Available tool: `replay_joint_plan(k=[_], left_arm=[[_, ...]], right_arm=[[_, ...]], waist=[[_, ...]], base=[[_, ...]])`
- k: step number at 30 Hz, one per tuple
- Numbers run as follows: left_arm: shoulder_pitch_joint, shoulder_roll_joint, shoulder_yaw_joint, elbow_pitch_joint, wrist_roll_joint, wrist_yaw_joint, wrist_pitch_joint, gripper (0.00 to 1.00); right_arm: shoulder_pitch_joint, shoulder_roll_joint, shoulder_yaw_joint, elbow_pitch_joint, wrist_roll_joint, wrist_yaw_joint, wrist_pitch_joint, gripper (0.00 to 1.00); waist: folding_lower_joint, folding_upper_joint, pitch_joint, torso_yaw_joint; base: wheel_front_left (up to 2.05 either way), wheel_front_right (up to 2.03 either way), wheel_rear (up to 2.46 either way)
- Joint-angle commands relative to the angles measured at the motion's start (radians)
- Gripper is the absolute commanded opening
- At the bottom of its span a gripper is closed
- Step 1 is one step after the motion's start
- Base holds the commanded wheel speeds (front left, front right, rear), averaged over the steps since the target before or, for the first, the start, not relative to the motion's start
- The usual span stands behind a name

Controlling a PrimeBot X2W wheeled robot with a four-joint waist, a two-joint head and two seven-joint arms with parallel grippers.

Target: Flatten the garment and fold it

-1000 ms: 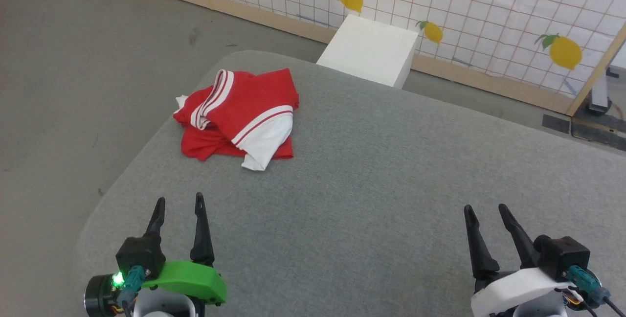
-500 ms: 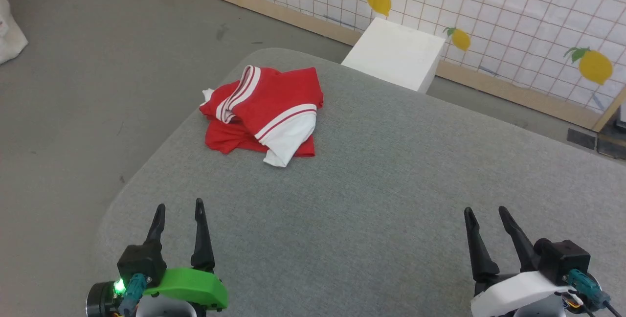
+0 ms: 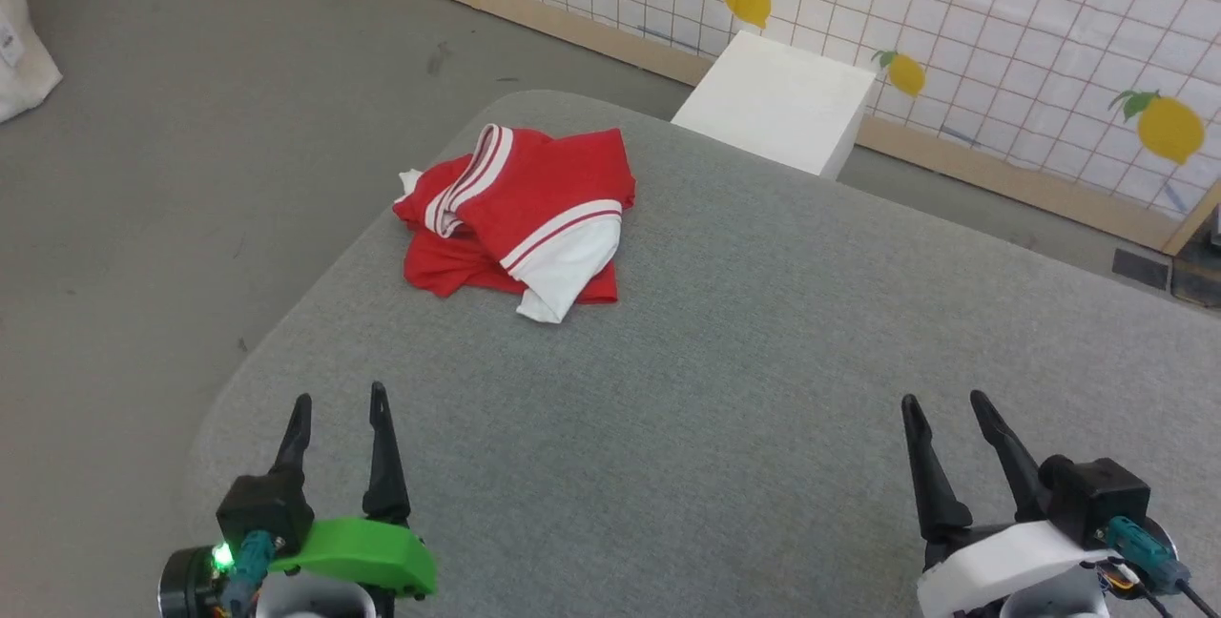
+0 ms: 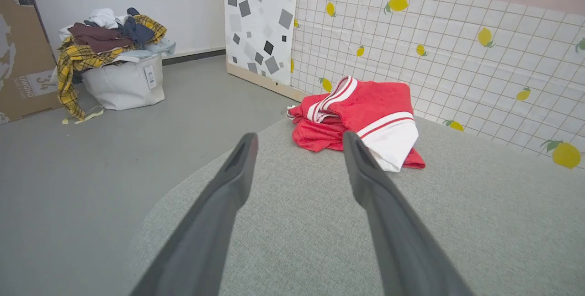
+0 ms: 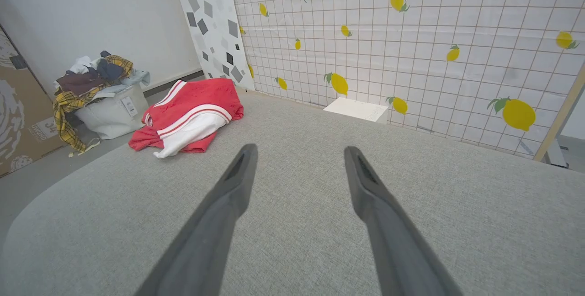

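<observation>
- Left claw [image 3: 341,394] and right claw [image 3: 943,399] gape fully, holding nothing.
- Shirt [image 3: 534,208] lies crumpled by the bench's [image 3: 763,360] far-left corner, well apart from both.
- Risk: a pinch may catch several layers, or a tug may drag it off the left edge.
- Arms hover at the near edge, fingers pointing away.

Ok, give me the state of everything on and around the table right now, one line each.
garment: crumpled heap, not flattened, near the table's far left corner
left gripper: open, empty, clear of the garment
right gripper: open, empty, clear of the garment
laundry bag: upright, piled full of clothes
</observation>
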Motion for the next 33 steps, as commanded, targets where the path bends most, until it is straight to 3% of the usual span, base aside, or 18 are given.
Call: replay_joint_plan(k=[1,5,11,17,23,27,33], left_arm=[[-0.031,0.004,0.006,0.003,-0.013,-0.011,-0.007,1.00],[-0.138,0.037,0.015,0.036,-0.025,-0.050,-0.007,1.00],[-0.377,0.106,0.051,0.157,-0.090,-0.115,0.079,1.00],[-0.637,0.175,0.090,0.349,-0.239,-0.180,0.333,1.00],[-0.815,0.239,0.118,0.487,-0.358,-0.194,0.598,1.00],[-0.865,0.264,0.117,0.540,-0.388,-0.196,0.704,1.00],[-0.869,0.254,0.099,0.612,-0.415,-0.186,0.828,1.00]], right_arm=[[-0.001,-0.001,0.002,-0.009,-0.009,-0.002,0.005,1.00],[-0.021,-0.001,0.001,-0.028,-0.023,-0.002,0.022,1.00],[-0.063,-0.001,-0.007,-0.080,-0.054,-0.002,0.064,1.00],[-0.115,-0.001,-0.040,-0.146,-0.105,-0.002,0.111,1.00],[-0.145,-0.001,-0.066,-0.200,-0.127,-0.002,0.142,1.00],[-0.148,-0.001,-0.081,-0.221,-0.129,-0.002,0.145,1.00],[-0.155,-0.001,-0.097,-0.229,-0.132,-0.002,0.131,1.00]], waist=[[0.0000,0.0000,0.013,-0.013],[0.0000,0.0000,0.052,-0.047],[0.0000,0.0000,0.154,-0.121],[0.0000,0.0000,0.287,-0.207],[0.0000,0.0000,0.402,-0.277],[0.0000,0.0000,0.455,-0.301],[0.0000,0.0000,0.496,-0.312]], base=[[0.00,0.00,0.00],[0.00,0.00,0.00],[0.00,0.00,0.00],[0.00,0.00,0.00],[0.00,0.00,0.00],[0.00,0.00,0.00],[0.00,0.00,0.00]])
